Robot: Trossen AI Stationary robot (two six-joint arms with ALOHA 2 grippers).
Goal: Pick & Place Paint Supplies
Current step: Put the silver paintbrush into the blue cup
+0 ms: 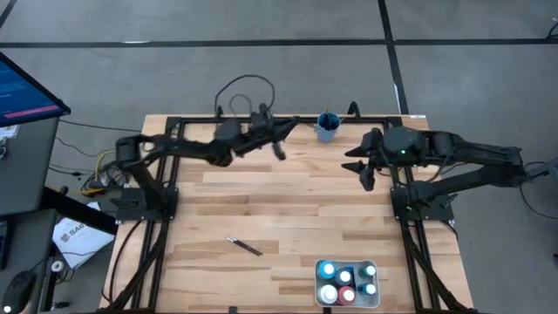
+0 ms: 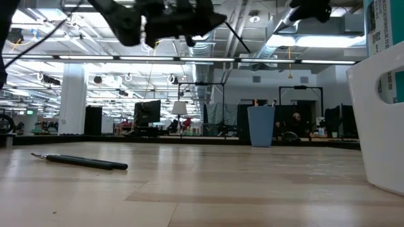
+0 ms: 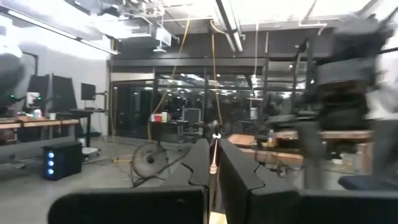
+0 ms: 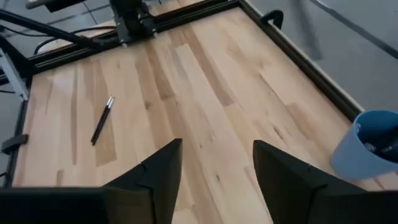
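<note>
Left gripper [image 1: 280, 150]: raised above the table's far edge, near the cup; fingers [image 3: 200, 163] pinched narrow on a thin brush [image 3: 214, 152] slanting forward and down from their tips toward the cup.

Right gripper [image 1: 364, 179]: hovering over the far right of the table [image 1: 288, 201], fingers [image 4: 160, 163] spread wide, holding nothing.

Cup [image 1: 328, 126]: blue, at the far edge, dark brushes standing inside.

Loose brushes [image 1: 245, 246]: two, lying side by side on the wood, near middle-front.

Tray [image 1: 373, 299]: white, front right corner; holds bottles [image 1: 347, 277] with light, blue and red caps.
</note>
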